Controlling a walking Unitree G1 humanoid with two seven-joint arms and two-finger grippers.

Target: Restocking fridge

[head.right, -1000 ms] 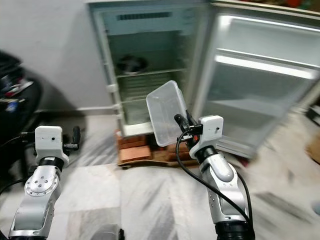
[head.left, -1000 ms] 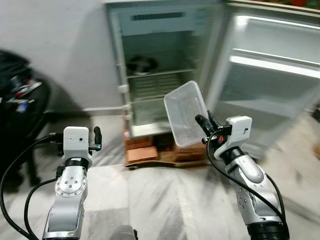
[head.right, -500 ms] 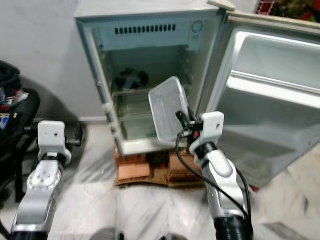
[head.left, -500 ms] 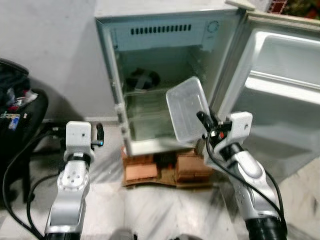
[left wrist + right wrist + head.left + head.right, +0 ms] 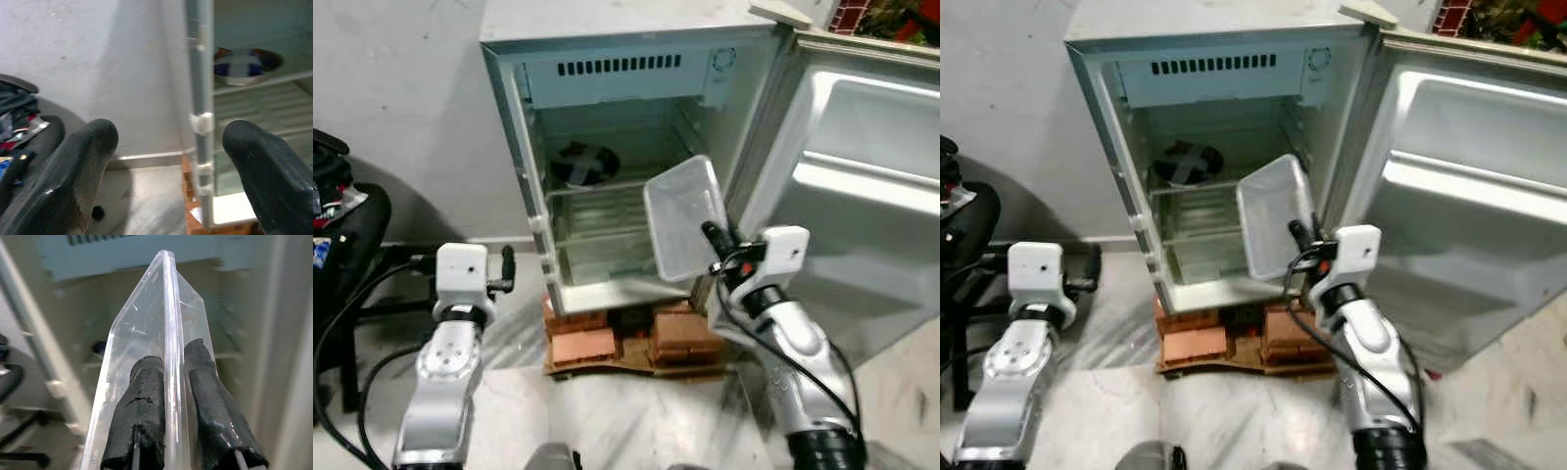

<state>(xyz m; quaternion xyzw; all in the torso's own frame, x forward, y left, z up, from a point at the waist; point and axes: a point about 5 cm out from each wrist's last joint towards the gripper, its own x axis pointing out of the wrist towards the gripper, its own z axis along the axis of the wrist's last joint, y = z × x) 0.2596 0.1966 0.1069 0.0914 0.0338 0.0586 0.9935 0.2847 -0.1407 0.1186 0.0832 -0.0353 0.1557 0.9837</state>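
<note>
My right gripper (image 5: 715, 238) is shut on the rim of a clear plastic container (image 5: 685, 217), holding it tilted on edge in front of the open fridge (image 5: 607, 147). In the right wrist view both fingers (image 5: 142, 411) pinch the container's wall (image 5: 168, 323). A dark bowl (image 5: 582, 164) sits on the fridge's upper wire shelf. The fridge door (image 5: 862, 196) is swung wide to the right. My left gripper (image 5: 166, 161) is open and empty, raised at the left beside the fridge's left edge (image 5: 200, 98).
The fridge stands on bricks (image 5: 582, 345) and a board on the marble floor. A black chair (image 5: 342, 225) piled with things stands at the left against the grey wall. The lower wire shelf (image 5: 597, 220) is bare.
The camera has come closer to the fridge and looks more from above. The container stays in my right gripper, now nearer the fridge opening.
</note>
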